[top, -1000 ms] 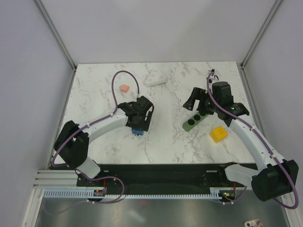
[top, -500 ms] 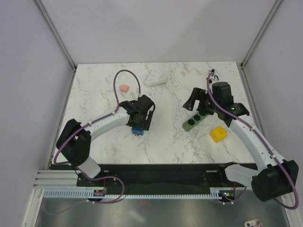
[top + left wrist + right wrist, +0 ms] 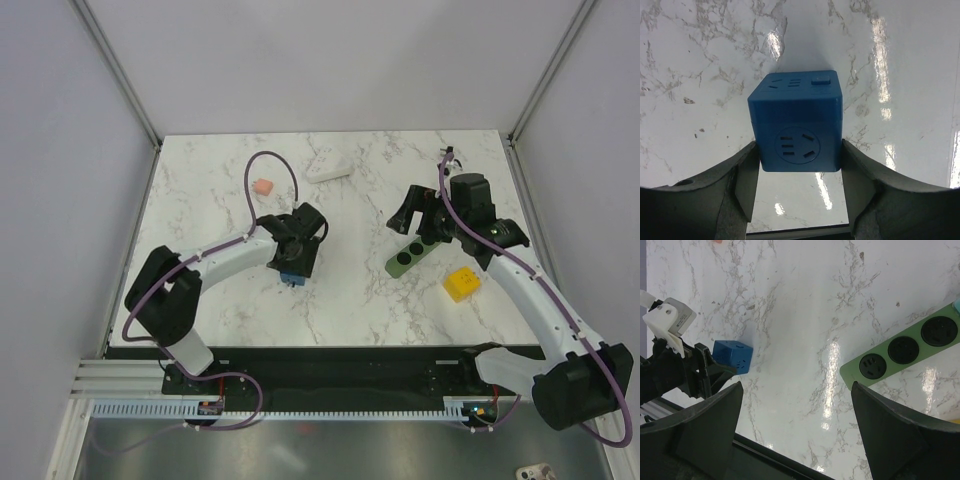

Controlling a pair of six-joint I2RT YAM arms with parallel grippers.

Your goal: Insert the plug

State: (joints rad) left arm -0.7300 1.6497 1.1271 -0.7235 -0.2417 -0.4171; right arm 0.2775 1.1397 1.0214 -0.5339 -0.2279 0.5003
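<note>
The bright-blue cube plug (image 3: 291,275) sits at the table's near middle-left; it fills the left wrist view (image 3: 797,130), its round socket face towards the camera. My left gripper (image 3: 292,262) has a finger pressed on each side of it (image 3: 799,156). The green power strip (image 3: 415,253) with three black round sockets lies slanted at the right. My right gripper (image 3: 415,222) hovers over its far end, jaws wide open and empty (image 3: 796,390). The right wrist view shows the strip (image 3: 905,352) at the right and the plug (image 3: 732,356) at the left.
A yellow block (image 3: 461,284) lies just right of the strip. A small pink block (image 3: 263,187) and a white block (image 3: 327,167) lie at the back of the marble table (image 3: 350,300). The left arm's purple cable arcs above the table.
My left arm has shifted a little downwards and the gripper has closed on the plug. The right arm has barely moved.
</note>
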